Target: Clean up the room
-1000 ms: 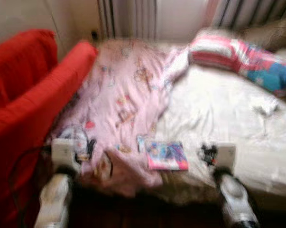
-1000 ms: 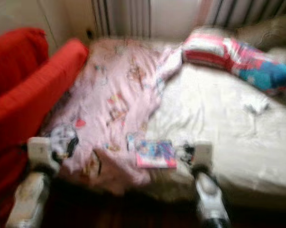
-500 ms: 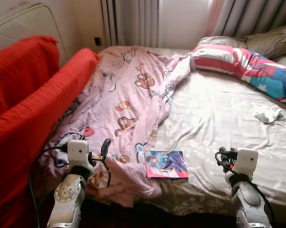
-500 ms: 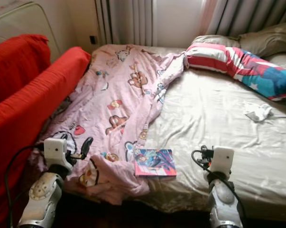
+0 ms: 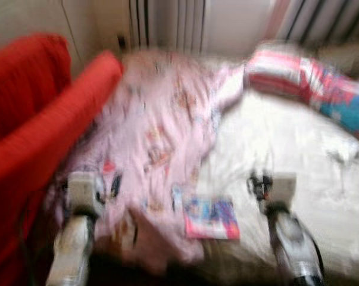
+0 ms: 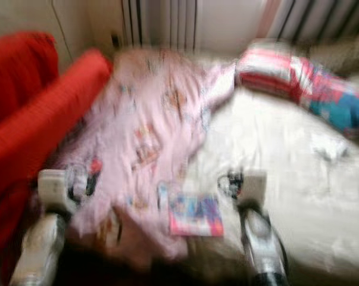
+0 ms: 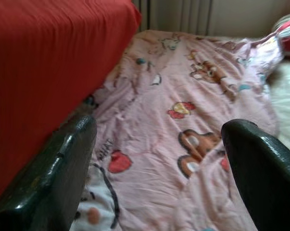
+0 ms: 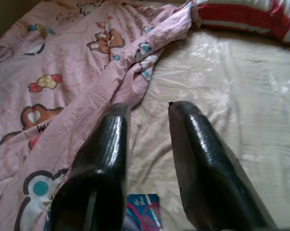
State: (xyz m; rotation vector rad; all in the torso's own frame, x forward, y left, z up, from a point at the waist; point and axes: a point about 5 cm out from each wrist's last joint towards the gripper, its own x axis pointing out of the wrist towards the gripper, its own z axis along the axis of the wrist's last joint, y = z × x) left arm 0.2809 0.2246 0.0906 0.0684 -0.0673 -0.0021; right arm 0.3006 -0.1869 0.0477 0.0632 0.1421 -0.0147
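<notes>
Left wrist view looks between two widely spread black fingers (image 7: 53, 178) of the left gripper (image 7: 159, 178), which hovers over a pink cartoon-print blanket (image 7: 193, 106) beside a red sofa (image 7: 44, 62). Right wrist view has the right gripper (image 8: 149, 144) with its fingers a narrow gap apart and nothing between them, above the beige bedsheet (image 8: 241, 91) just beside the blanket's edge; a corner of a colourful book (image 8: 144, 211) peeks out below. Head views (blurred) place the book (image 5: 210, 218) on the bed's near edge between both arms, a striped pillow (image 5: 298, 74) at the head, and a small white crumpled thing (image 6: 329, 148) farther right.
</notes>
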